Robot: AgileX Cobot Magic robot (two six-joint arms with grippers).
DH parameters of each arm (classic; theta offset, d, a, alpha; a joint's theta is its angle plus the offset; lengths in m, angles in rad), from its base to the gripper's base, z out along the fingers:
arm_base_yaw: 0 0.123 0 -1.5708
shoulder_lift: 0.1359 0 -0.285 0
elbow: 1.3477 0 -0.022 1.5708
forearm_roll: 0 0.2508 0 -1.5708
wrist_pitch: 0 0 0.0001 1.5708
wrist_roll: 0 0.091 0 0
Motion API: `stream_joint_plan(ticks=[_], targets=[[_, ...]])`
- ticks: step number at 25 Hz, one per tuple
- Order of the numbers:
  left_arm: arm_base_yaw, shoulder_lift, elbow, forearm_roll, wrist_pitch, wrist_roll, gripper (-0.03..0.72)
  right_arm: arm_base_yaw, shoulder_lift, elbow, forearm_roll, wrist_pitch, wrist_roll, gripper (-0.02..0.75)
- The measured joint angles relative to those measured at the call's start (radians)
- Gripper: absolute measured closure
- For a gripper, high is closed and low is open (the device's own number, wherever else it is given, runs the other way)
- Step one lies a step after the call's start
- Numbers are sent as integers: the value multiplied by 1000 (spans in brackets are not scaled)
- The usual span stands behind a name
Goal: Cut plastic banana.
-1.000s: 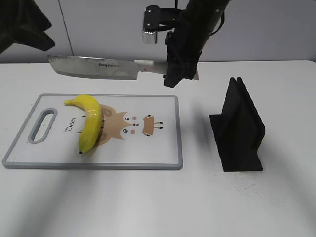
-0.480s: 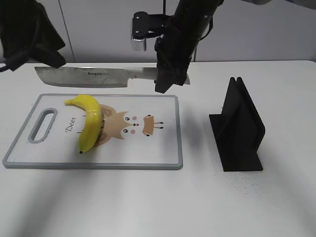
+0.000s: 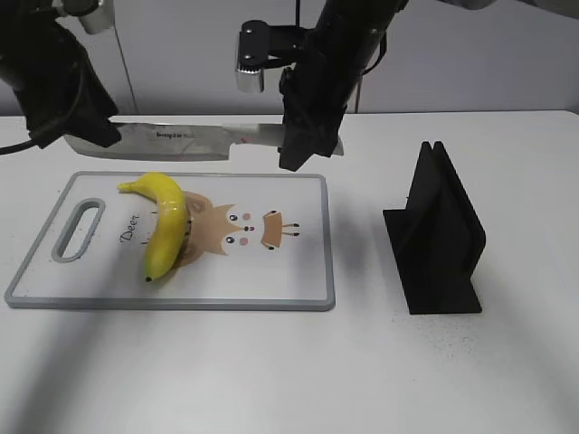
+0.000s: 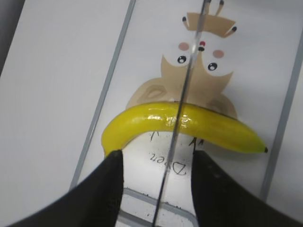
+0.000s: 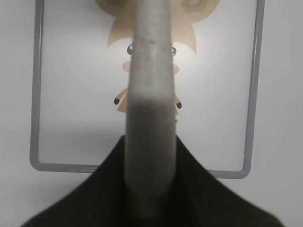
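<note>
yellow banana on white, grey-rimmed board with tan deer print.

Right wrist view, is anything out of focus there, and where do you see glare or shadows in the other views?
Right wrist view: the knife handle fills the middle, soft and blurred, while the cutting board behind is sharper. Left wrist view: the plastic banana shows a bright glare streak; the blade reads as a thin edge-on line. Exterior view: a soft shadow falls beside the black stand.

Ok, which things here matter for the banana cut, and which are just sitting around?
In the job:
plastic banana, lying on the cutting board
knife, handle held by the right gripper
left gripper, open above the banana, astride the blade

Lying about:
black stand, apart to the right on the table
</note>
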Motion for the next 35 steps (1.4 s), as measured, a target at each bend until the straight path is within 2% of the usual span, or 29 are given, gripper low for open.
stream_joint_plan(ticks=[4,10,20,30,35], targets=[[27,16,0,-13,1,0,291,0,0,-1,0,-11,-8,556],[30,21,0,-64,11,0,471,0,0,-1,9,-19,-22,556],[30,45,0,-59,50,8,646,0,2,-1,37,-40,-42,556],[30,63,0,-57,26,7,668,0,3,-1,22,-73,-54,556],[29,95,-1,-55,-15,-81,658,0,22,-1,0,-98,85,533]])
